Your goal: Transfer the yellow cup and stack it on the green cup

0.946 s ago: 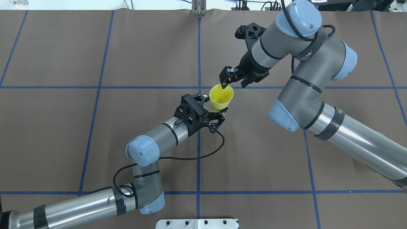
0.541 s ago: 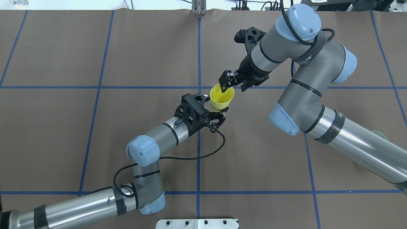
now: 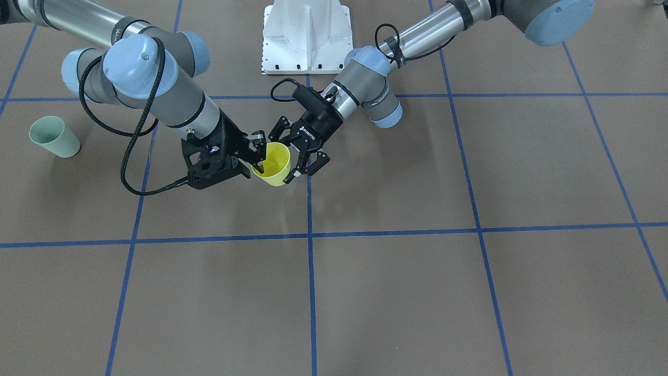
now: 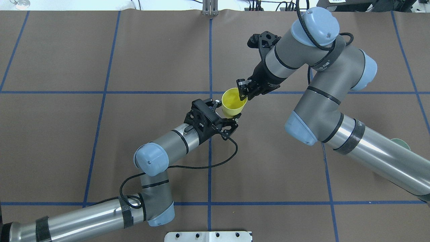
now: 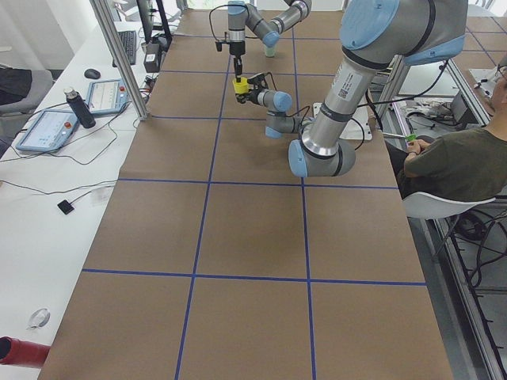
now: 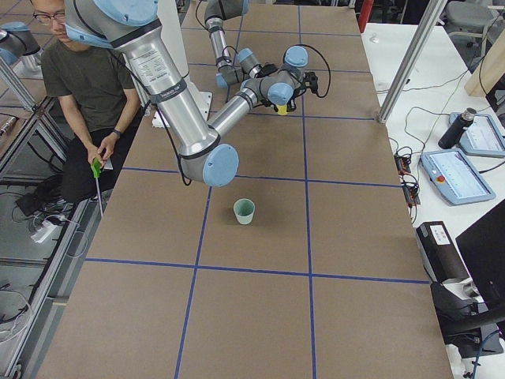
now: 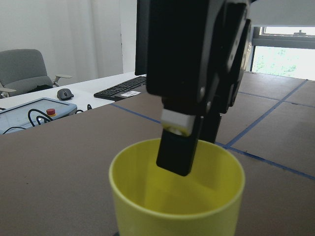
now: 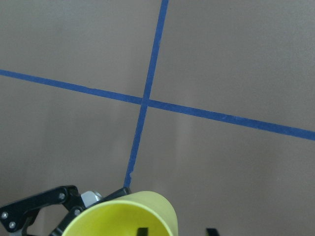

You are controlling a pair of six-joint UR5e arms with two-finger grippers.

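- left hand [image 4: 230, 116]: closed round the lower body of the yellow cup [image 4: 233, 102], holding it clear of the desk [image 4: 100, 151].
- yellow cup: in the air over the desk's middle, between the two hands. Rim up, long axis near vertical with a slight tilt. The left grip sits low, so the rim is free for a second grip.
- right hand [image 4: 242, 93]: comes down on the rim from the cup's right side. One finger [image 7: 179, 147] hangs inside the cup, the other outside the wall. Jaws set narrow but part open, astride the wall. The right wrist view seems to show a gap on each side, so probably no pinch yet, though contact is hard to confirm.
- green cup [image 3: 54, 137]: upright, rim up, alone on the desk. It stands well apart, off to the robot's right and nearer its base.
- judgement: the right arm is the nearer one, so the carry goes rightward. The right hand should clamp the wall before the left lets go, or the cup may drop.
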